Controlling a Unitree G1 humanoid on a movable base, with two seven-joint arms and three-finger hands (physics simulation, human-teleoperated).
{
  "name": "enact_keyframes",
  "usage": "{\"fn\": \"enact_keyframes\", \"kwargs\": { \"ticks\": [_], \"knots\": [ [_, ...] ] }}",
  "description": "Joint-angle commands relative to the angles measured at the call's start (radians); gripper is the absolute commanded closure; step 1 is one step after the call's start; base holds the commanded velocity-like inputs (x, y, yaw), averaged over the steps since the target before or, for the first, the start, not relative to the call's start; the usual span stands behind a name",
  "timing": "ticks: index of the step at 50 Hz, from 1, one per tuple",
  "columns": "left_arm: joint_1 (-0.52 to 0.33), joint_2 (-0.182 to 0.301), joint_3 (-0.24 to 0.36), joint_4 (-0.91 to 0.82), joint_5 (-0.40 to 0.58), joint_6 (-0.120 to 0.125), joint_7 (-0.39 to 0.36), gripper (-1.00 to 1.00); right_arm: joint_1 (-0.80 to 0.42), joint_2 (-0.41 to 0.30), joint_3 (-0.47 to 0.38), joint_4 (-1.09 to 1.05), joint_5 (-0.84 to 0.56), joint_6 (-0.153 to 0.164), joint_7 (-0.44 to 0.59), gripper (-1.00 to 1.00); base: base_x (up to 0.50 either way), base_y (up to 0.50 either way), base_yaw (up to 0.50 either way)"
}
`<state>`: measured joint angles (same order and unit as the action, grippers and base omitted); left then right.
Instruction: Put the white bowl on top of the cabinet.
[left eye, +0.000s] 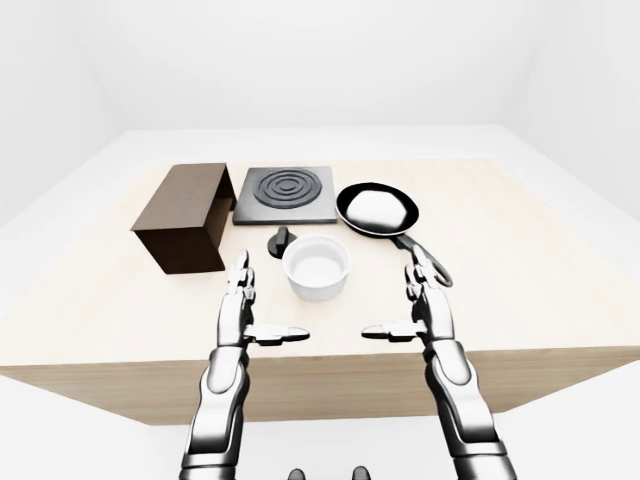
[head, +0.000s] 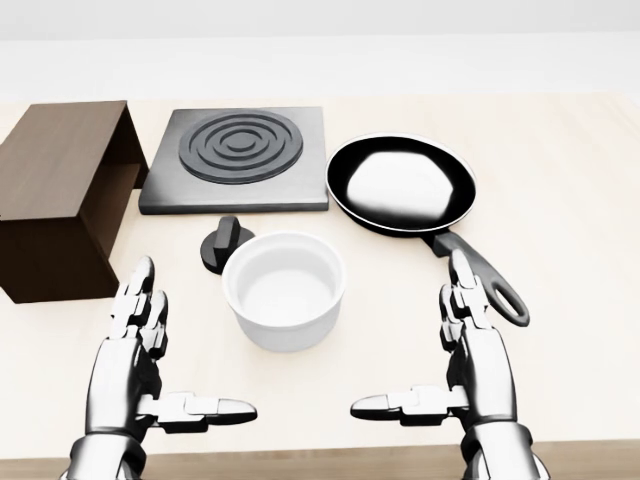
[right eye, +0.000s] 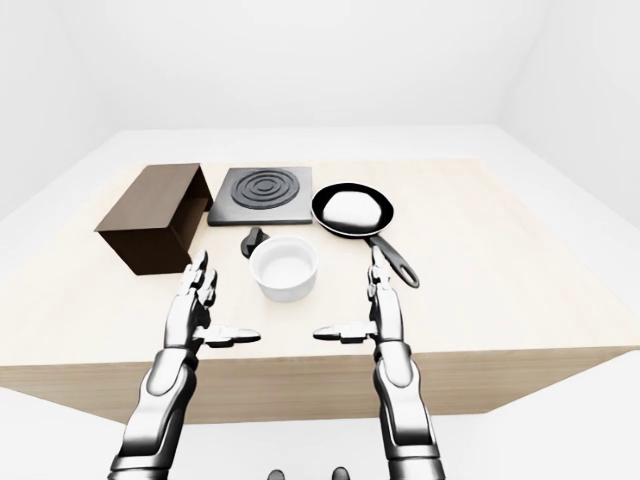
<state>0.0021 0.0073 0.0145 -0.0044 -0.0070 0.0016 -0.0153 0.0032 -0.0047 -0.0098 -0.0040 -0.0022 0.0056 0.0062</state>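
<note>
Light wood table (head: 580, 250) is filling most of the head view, everything sitting on it. Dark brown cabinet (head: 55, 170) is standing at 9 to 10 o'clock of the head view, open side facing right, top bare. Square dark stove plate (head: 300, 190) with concentric rings is lying at 11 to 12 o'clock, just beside the cabinet. Black frying pan (head: 455, 185) is sitting at 1 o'clock with a pale mound in it, handle running down-right toward 4 o'clock. White bowl (head: 285, 290) is sitting upright near the centre of the head view, well apart from the cabinet, nothing touching it. Small black knob (head: 222, 245) is standing just beside the bowl at its 10 o'clock. Left hand (head: 135, 350) is hovering at 7 o'clock, released, fingers straight, thumb pointing inward. Right hand (head: 470, 345) is mirroring it at 5 o'clock, also released, fingertips close by the pan handle; contact I can't tell. Both are flanking the bowl without gripping it.
</note>
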Motion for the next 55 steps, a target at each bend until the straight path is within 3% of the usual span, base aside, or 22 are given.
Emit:
{"fn": "enact_keyframes", "kwargs": {
  "ticks": [1, 34, 55],
  "knots": [
    [0.011, 0.012, 0.021, -0.019, -0.010, 0.008, -0.028, -1.00, 0.012, -0.007, -0.012, -0.018, -0.010, 0.019, 0.003, -1.00, 0.00, 0.00, 0.00],
    [0.030, 0.007, 0.007, -0.048, 0.015, 0.012, -0.032, -1.00, 0.044, -0.003, -0.006, -0.085, -0.011, 0.034, 0.005, -1.00, 0.00, 0.00, 0.00],
    [0.035, 0.005, 0.001, -0.049, 0.024, 0.007, -0.033, -1.00, 0.041, -0.001, -0.002, -0.064, -0.014, 0.022, 0.002, -1.00, 0.21, 0.00, 0.00]
  ]
}}
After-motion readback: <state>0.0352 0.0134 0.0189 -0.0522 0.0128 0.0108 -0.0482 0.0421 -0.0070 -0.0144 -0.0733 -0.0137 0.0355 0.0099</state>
